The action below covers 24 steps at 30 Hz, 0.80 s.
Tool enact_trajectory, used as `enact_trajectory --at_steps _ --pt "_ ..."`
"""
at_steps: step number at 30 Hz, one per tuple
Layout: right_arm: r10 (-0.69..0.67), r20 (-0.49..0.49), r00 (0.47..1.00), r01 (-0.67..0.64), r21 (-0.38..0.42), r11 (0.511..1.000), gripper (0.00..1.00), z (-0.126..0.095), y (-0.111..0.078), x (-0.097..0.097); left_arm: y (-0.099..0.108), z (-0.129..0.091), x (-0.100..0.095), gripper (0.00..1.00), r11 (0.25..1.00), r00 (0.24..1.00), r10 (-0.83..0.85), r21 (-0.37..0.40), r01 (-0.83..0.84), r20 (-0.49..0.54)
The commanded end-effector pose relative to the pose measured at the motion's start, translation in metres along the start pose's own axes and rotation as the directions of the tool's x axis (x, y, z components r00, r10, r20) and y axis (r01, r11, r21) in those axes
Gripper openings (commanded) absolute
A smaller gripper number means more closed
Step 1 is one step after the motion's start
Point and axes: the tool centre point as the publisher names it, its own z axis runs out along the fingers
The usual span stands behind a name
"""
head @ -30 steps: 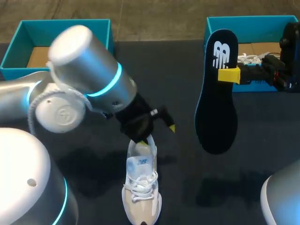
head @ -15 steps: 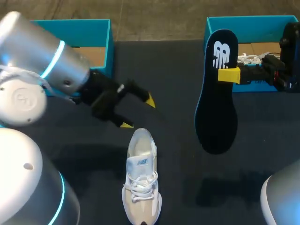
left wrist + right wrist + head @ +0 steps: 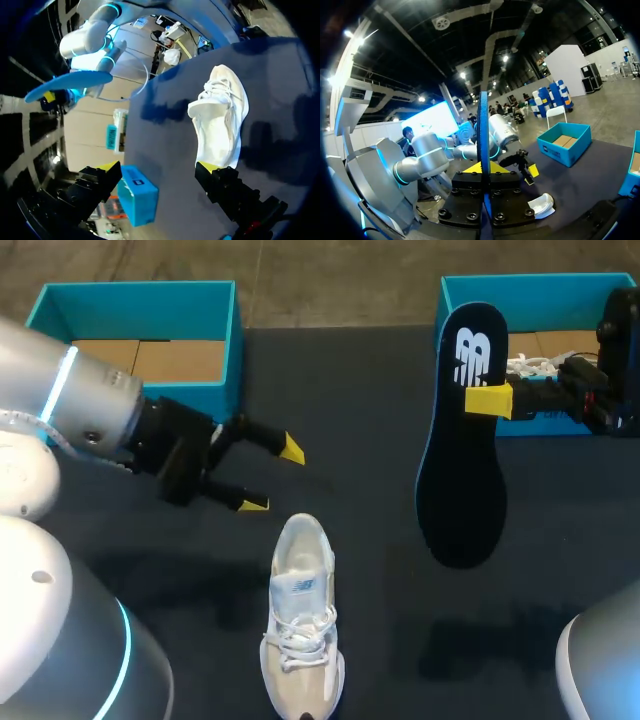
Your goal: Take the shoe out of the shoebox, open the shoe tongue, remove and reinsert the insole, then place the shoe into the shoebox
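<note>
A white shoe [image 3: 300,625] lies on the dark table, toe toward me, its opening empty; the left wrist view shows the shoe [image 3: 220,120] ahead of that gripper's fingers. My left gripper [image 3: 268,476] hangs open just beyond the shoe's heel, nothing between its yellow tips. The dark insole [image 3: 462,435] hangs upright in the air at the right, and my right gripper [image 3: 490,400] is shut on its upper part. In the right wrist view the insole [image 3: 483,130] stands edge-on between the closed fingers.
A teal shoebox [image 3: 140,340] stands open at the back left, its cardboard floor bare. A second teal box [image 3: 540,350] at the back right holds white laces or paper. The dark table [image 3: 370,400] stretches between them.
My left arm has pulled back from the shoe's heel opening toward the left, its gripper open throughout. The right arm and the insole have stayed still.
</note>
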Motion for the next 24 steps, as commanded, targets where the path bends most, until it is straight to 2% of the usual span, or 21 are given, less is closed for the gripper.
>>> enact_trajectory --at_steps 1,8,15,19,24 --pt "0.000 0.000 1.000 0.000 -0.001 1.000 0.00 0.001 -0.001 0.000 0.013 -0.006 0.006 1.00 0.996 0.984 0.053 0.067 -0.065 0.168" --pt "0.000 0.000 1.000 0.000 -0.001 1.000 0.00 0.001 -0.001 0.000 0.017 -0.013 -0.002 1.00 0.984 0.944 0.165 0.023 -0.179 0.286" --pt "0.000 0.000 1.000 0.000 -0.001 1.000 0.00 0.001 -0.001 0.000 0.016 -0.020 -0.013 1.00 0.978 0.909 0.200 -0.018 -0.208 0.365" --pt "0.000 0.000 1.000 0.000 -0.001 1.000 0.00 0.001 -0.001 0.000 0.025 -0.028 -0.021 1.00 0.983 0.884 0.159 0.015 -0.184 0.440" --pt "0.000 0.000 1.000 0.000 -0.001 1.000 0.00 0.001 -0.001 0.000 0.025 -0.028 -0.021 1.00 0.983 0.884 0.159 0.015 -0.184 0.440"
